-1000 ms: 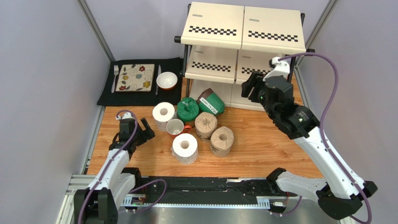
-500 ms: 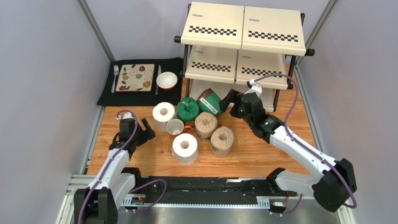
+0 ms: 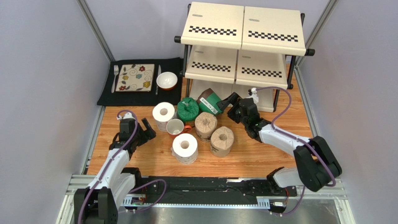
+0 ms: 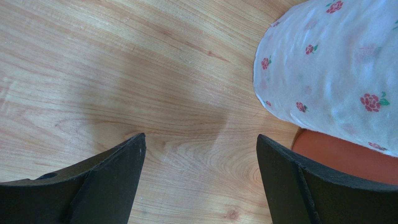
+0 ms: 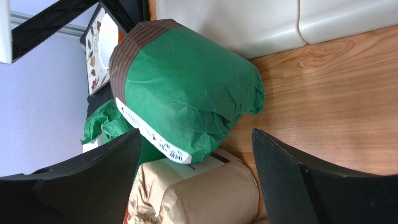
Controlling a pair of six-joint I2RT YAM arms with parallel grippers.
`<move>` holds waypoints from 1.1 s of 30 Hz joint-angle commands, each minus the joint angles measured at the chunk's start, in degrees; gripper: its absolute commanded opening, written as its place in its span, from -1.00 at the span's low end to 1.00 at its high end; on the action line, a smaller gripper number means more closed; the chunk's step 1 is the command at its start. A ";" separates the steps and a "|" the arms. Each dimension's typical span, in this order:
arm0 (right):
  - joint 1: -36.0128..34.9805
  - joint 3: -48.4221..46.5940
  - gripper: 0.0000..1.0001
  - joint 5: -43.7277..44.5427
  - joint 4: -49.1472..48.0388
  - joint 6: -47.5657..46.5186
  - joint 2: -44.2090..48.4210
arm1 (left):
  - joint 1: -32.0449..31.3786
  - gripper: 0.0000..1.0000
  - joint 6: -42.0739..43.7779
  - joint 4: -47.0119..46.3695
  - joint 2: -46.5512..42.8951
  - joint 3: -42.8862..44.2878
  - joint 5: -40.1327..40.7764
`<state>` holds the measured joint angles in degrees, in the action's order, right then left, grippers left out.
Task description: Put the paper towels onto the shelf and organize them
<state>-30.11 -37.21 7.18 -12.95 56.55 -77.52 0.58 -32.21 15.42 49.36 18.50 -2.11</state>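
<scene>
Green-wrapped roll (image 5: pixel 187 88) lies before the right gripper (image 5: pixel 196 137) — jaws spread, empty; left gripper (image 4: pixel 201 137) spread too.

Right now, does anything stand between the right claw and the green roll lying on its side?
Nothing visible does. The open right claw faces the green roll directly; a tan roll sits close beside that roll.

Wood-grain bench top (image 4: pixel 117 70), left gripper (image 4: pixel 201 140) low in view, its two black fingers (image 4: pixel 107 186) spread wide over bare wood, white paper towel roll (image 4: pixel 336 60) printed with small red roses at upper right, orange surface (image 4: pixel 345 156) just below it, beside the right finger
</scene>
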 commanded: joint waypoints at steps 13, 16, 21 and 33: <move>0.93 -0.59 0.81 -6.30 -18.33 8.74 -12.56 | 0.30 0.92 0.48 -0.74 0.03 1.36 -0.97; 1.37 0.47 0.80 -6.30 -23.68 10.85 -14.93 | 0.30 0.92 0.56 -0.65 0.12 1.36 -1.05; 1.98 2.32 0.79 -8.76 -33.18 14.71 -19.33 | 0.30 0.92 0.57 -0.65 0.21 1.27 -1.14; 3.56 3.64 0.21 -12.28 -52.88 19.65 -30.06 | 0.21 0.92 0.48 -0.57 0.29 1.27 -1.14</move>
<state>-27.35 -34.50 -5.06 -58.81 74.98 -105.91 0.58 -32.05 15.44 49.63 18.50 -2.57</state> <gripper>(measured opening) 0.661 0.960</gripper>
